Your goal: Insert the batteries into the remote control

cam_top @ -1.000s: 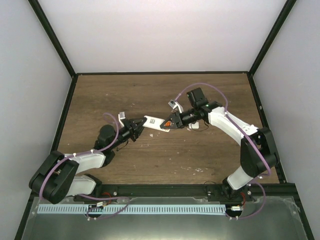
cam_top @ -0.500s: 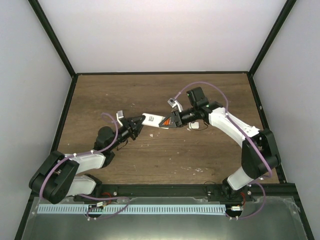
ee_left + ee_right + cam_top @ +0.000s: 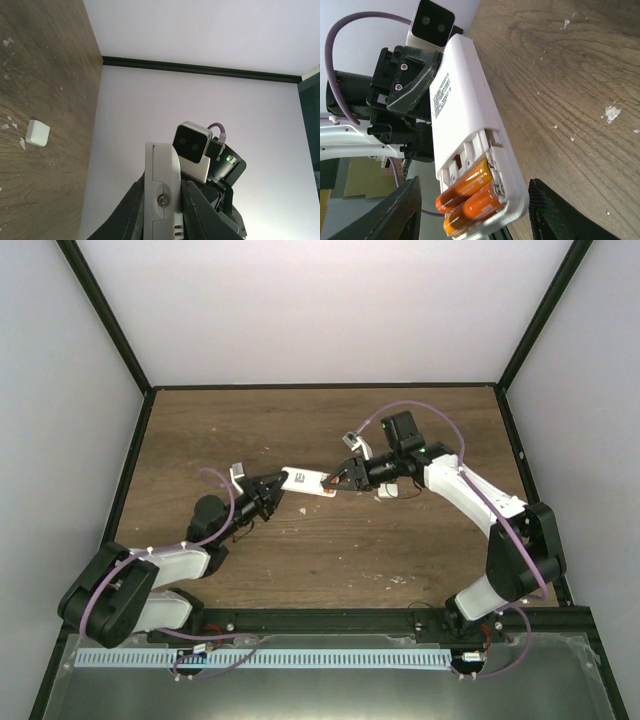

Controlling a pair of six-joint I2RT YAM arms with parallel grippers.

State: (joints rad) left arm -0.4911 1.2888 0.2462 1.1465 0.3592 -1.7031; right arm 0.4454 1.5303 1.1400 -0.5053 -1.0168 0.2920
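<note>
Now, starting on your left: the left gripper has not changed, its jaws pressed together on one end of the remote control and holding it out over the wooden table toward the other arm. The change is on your right. A second ago the right gripper was up against the remote's open end with orange between its tips. It has since drawn back a little and its fingers have spread, so they now stand on either side of that end and pinch nothing.

In the right wrist view the batteries lie side by side in the open compartment. That suggests the second one has just been let go and both are loaded. Whether they are fully seated you cannot tell from here, since their near ends seem to ride a little high. The compartment is still uncovered, so closing it looks like the step left.

By count, you have one remote, two orange batteries, both in it, and one small white cover piece lying on the table, well apart from the remote. There are two grippers, one clamped and one spread.
</note>
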